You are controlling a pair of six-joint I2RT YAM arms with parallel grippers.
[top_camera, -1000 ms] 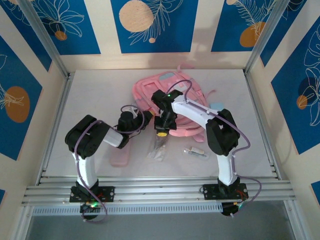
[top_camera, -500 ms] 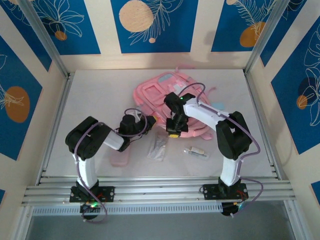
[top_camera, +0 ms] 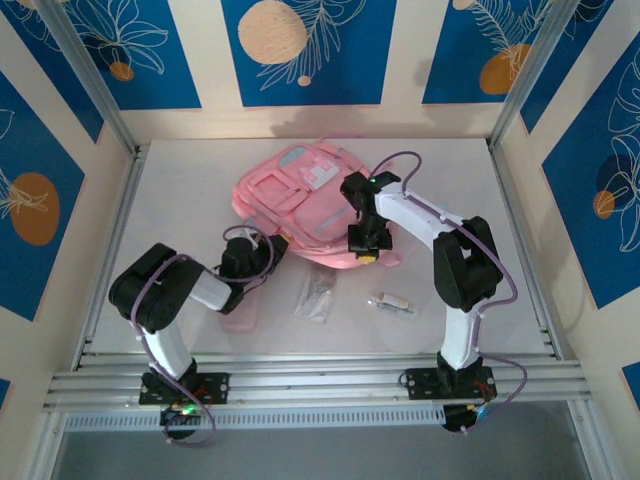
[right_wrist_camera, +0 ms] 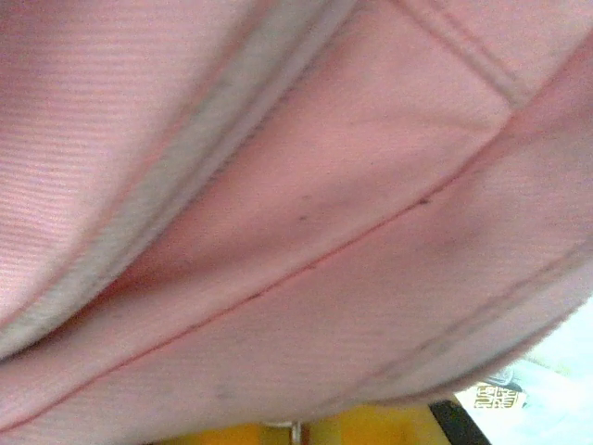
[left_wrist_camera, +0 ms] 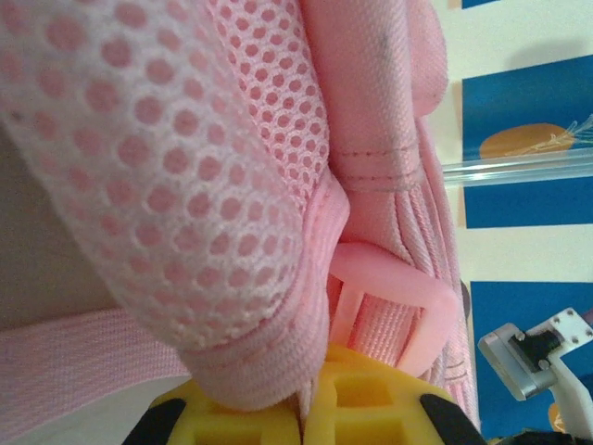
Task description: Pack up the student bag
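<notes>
Blue wall panels (top_camera: pixel 305 50) with orange discs and white leaf outlines ring a pale table (top_camera: pixel 180 200). From above, the student bag (top_camera: pixel 300 200) lies in the upper middle of the frame, pale patches facing up. The left gripper (top_camera: pixel 272 248) sits at its lower left edge and the right gripper (top_camera: pixel 367 252) at its lower right edge. Below the bag are a flat pink pencil case (top_camera: pixel 240 318), partly under the left arm, a clear packet (top_camera: pixel 317 295) and a small white object (top_camera: pixel 392 301).

The left wrist view gives what the overhead cannot. The yellow fingers (left_wrist_camera: pixel 371 408) are closed on a fold of the bag's padded mesh strap (left_wrist_camera: pixel 185 185), with a pink plastic buckle (left_wrist_camera: pixel 398 297) just beside them.

The right wrist view is pressed close against smooth pink cloth (right_wrist_camera: pixel 278 185) crossed by seams and grey piping. Its yellow fingers (right_wrist_camera: pixel 371 428) are shut at the bottom edge with the fabric bunched into them. A small printed scrap (right_wrist_camera: pixel 496 397) shows at lower right, its marks too blurred to read.
</notes>
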